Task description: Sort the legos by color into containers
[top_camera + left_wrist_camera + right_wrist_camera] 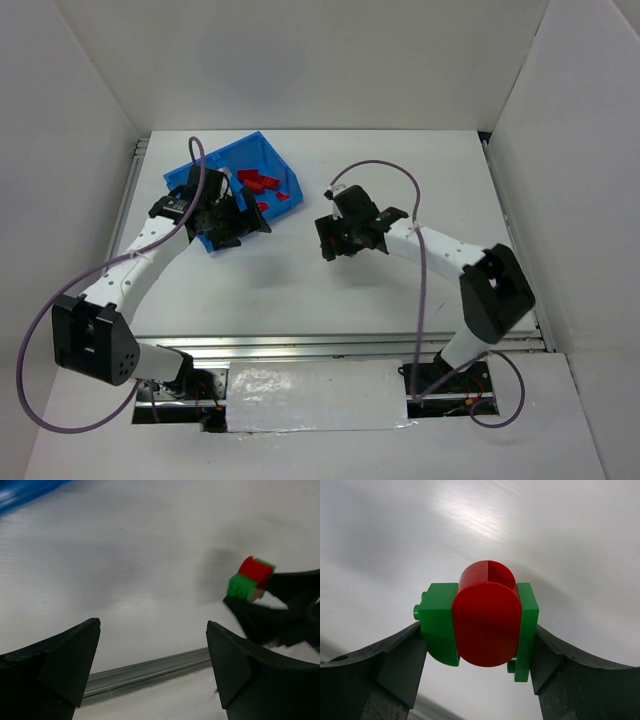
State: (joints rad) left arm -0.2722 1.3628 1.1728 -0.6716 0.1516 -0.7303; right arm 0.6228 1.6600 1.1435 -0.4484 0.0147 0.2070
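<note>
Right gripper (480, 652): we see it clamped on a red lego between two green ones, above the middle of the table (300, 295).
Left gripper (152, 665): spread wide, holding nothing, beside the bin.
Blue bin (180, 181): near the far-left corner; we see red legos (262, 182) in its right compartment.

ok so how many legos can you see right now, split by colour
red legos in the blue bin: about 5 showing
legos in the right end effector: 1 red, 2 green
total: about 8, though the left arm hides part of the bin
</note>
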